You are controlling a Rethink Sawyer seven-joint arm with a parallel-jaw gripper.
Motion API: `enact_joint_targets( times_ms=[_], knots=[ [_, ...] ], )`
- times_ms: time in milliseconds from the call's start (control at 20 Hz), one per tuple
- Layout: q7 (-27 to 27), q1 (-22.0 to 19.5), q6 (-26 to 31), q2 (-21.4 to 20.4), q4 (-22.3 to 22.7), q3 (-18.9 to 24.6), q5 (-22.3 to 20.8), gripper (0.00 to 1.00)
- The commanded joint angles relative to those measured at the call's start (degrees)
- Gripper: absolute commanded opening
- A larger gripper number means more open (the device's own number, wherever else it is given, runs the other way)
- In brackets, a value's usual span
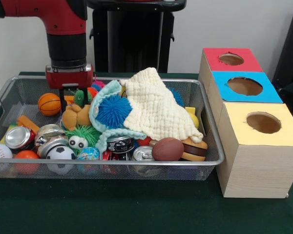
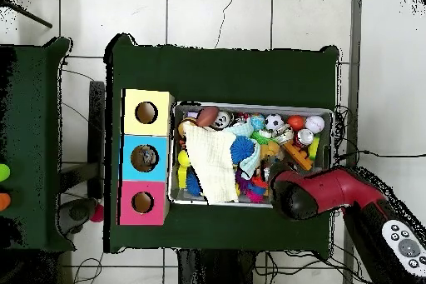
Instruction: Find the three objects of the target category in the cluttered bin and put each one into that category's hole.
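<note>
A wire mesh bin is packed with toys. A cream cloth lies over its middle, next to a blue spiky ball. Along the left and front lie an orange basketball, a baseball, a soccer ball, a brown football and several cans. My gripper hangs low in the bin's far left part, just above a brown plush toy and beside the basketball. In the overhead view the red arm hides the gripper.
To the right of the bin stands a wooden box with a red-topped hole, a blue-topped hole and a yellow-topped hole. A toy burger lies in the bin's front right corner. Green cloth covers the table.
</note>
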Motion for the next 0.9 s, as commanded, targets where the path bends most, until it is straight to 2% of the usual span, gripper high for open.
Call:
enact_joint_targets(
  times_ms=[50, 100, 150, 450, 750, 900],
  knots=[
    [-2.53, 3.03, -5.95, -1.8, -5.29, -3.17, -7.7, 0.0],
    [0.68, 3.83, -8.23, -2.12, -5.49, -4.35, -8.76, 0.0],
    [1.61, 4.15, -8.76, -2.2, -5.68, -4.79, -9.07, 0.0],
    [-1.37, 3.51, -8.13, -3.01, -5.19, -3.89, -7.11, 0.0],
    [-6.65, 2.77, -4.88, -4.95, -4.68, -1.9, -5.22, 0.0],
    [-12.15, 1.99, -1.07, -6.81, -4.5, 0.31, -2.67, 0.0]
  ],
)
